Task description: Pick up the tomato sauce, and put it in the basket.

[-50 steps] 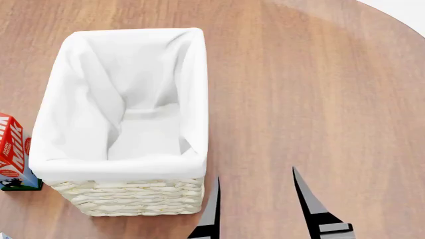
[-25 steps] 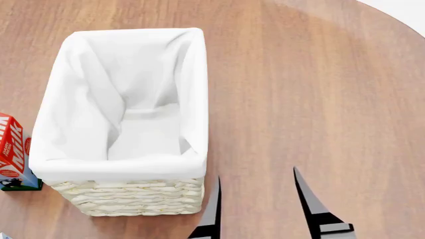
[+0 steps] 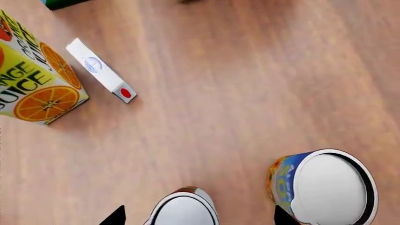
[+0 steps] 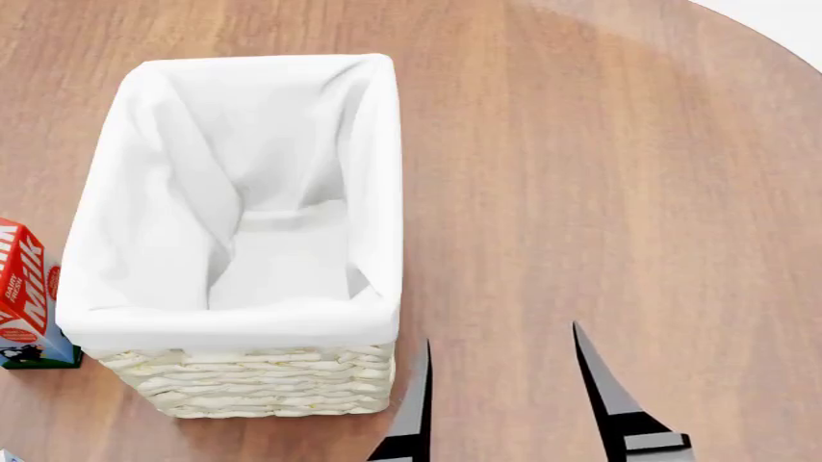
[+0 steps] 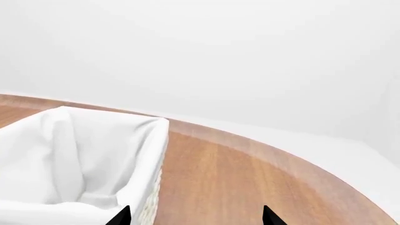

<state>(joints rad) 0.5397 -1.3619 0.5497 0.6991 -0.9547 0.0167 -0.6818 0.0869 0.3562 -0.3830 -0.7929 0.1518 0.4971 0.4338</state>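
Note:
In the left wrist view, a can with a silver top and a thin strip of red label, the tomato sauce (image 3: 184, 211), stands on the wooden table. It sits between the two dark fingertips of my open left gripper (image 3: 198, 216), closer to one of them. The left gripper does not show in the head view. The basket (image 4: 250, 385), cream wicker with a white cloth lining, stands empty at the left of the head view and shows in the right wrist view (image 5: 150, 206). My right gripper (image 4: 499, 333) is open and empty just right of the basket's near corner (image 5: 195, 215).
A blue-and-yellow can (image 3: 325, 187) stands close beside the tomato sauce. An orange juice carton (image 3: 34, 79) and a small white box (image 3: 100, 70) lie farther off. A red milk carton (image 4: 23, 298) stands left of the basket. The table's round edge (image 4: 771, 29) is far right.
The right gripper's fingers have slid a little to the right in the head view. The basket and carton have not moved.

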